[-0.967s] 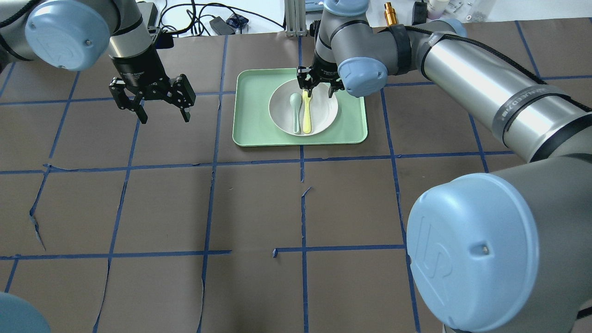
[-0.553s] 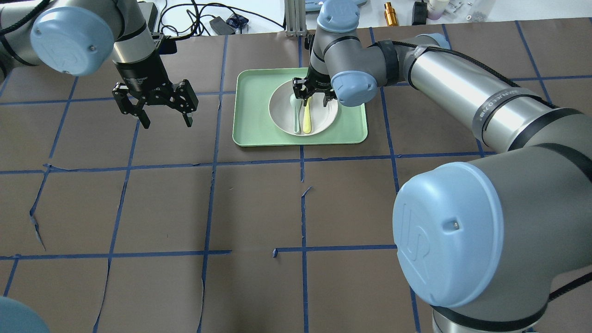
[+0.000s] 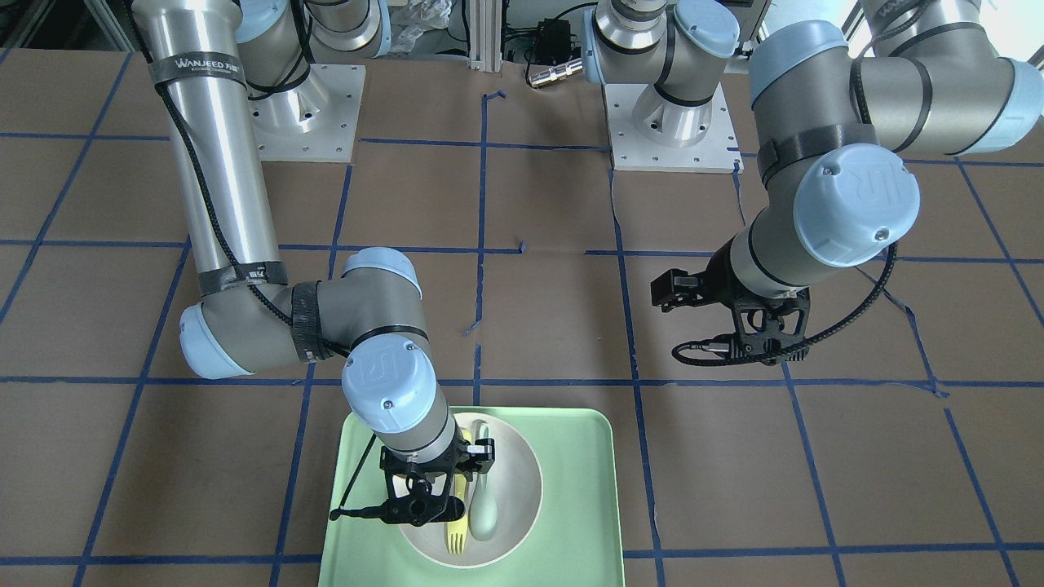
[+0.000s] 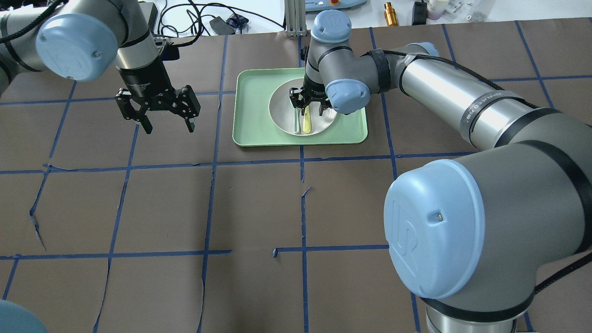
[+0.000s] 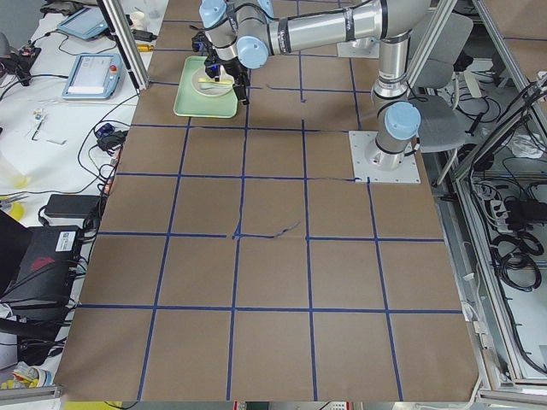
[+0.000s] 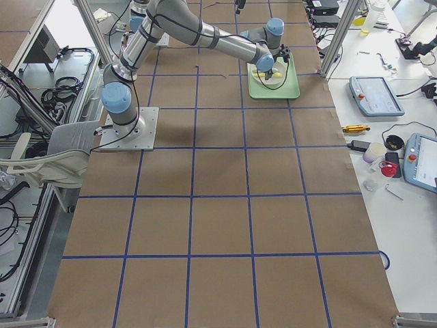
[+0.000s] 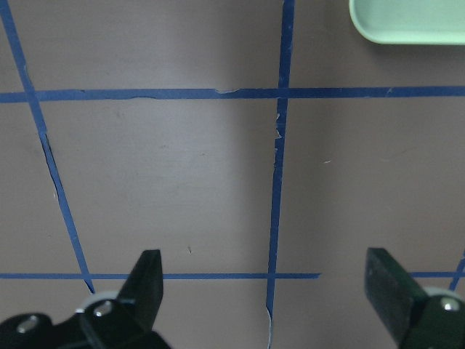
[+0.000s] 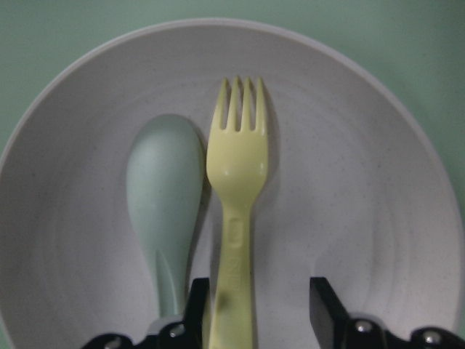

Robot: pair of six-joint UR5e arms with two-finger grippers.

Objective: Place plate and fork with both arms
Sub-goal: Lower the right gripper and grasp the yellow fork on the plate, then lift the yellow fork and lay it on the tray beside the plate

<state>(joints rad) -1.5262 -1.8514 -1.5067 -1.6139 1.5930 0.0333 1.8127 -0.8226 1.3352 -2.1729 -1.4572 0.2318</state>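
Note:
The off-white plate (image 4: 279,110) sits in the pale green tray (image 4: 252,118). On it the pale yellow fork (image 4: 307,123) lies beside the grey-green spoon (image 4: 295,126). In the right wrist view the fork (image 8: 236,160) points its tines away and the spoon (image 8: 166,174) lies to its left on the plate (image 8: 363,145). My right gripper (image 4: 306,105) is low over the plate, open; its fingers (image 8: 327,311) straddle the fork's handle, with a gap on the right side. My left gripper (image 4: 166,118) hangs open and empty above the table, left of the tray.
The tray's corner (image 7: 407,22) shows at the top right of the left wrist view, above brown paper with blue tape lines (image 7: 280,182). Cables and small items (image 4: 222,21) lie beyond the table's far edge. The robot bases (image 3: 677,122) stand at the near side.
My right gripper has moved down over the fork's handle, hiding the tines and spoon bowl from overhead. My left gripper has drifted slightly right and nearer.

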